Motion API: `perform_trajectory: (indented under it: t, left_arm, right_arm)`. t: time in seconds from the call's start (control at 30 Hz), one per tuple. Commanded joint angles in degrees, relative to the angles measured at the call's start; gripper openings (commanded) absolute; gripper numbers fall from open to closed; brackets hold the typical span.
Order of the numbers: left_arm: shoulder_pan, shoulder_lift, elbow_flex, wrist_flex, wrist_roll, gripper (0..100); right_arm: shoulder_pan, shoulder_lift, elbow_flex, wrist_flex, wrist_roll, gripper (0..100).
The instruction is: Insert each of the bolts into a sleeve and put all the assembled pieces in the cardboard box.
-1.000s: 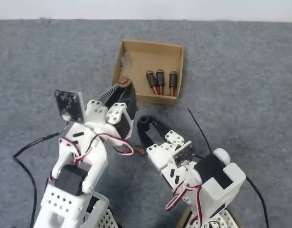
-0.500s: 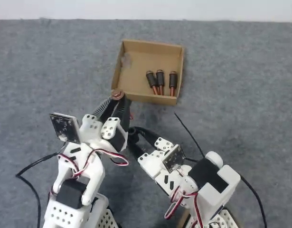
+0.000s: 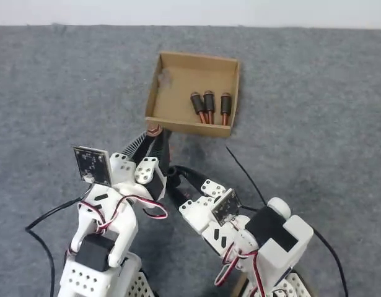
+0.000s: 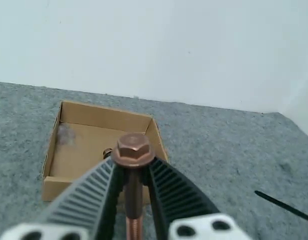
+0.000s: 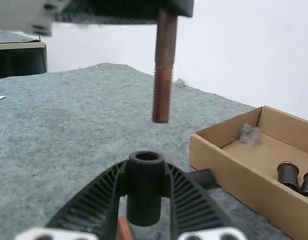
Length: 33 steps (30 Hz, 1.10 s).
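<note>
The left gripper [image 4: 133,169], clamping the bolt [image 4: 134,150], is pulling back from the cardboard box [image 3: 153,93] over the sleeve [image 5: 144,195] the right gripper [image 5: 144,172] is pinching (insertion seems next).

The worktop [image 3: 314,93] is covered edge to edge in grey, short-pile felt and runs back to a pale wall [image 3: 190,11]. The cardboard box [image 3: 191,128] sits flat on it toward the far side, open top up, its walls upright. A thin black strand [image 3: 240,166] sticks out from the right arm, nearer than the box. A black cable [image 3: 27,229] trails across the felt toward the near edge on the left.
</note>
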Motion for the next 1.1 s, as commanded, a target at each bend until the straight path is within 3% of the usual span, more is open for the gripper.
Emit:
perform_trajectory:
  t: [0.0,0.37,1.07]
  left_arm:
    - [0.18,-2.11,-0.57,1.58,-0.62,1]
    - [0.53,-2.02,-0.48,5.89,-0.53,1]
    - [3.78,-2.11,3.65,4.57,2.46,1]
  right_arm:
    - [-0.13,-0.48,-0.79,0.22,1.05,0.7]
    - [-0.13,-0.48,-0.88,0.22,1.14,0.7]
    - [1.1,-0.48,-0.7,-0.04,1.23,0.7]
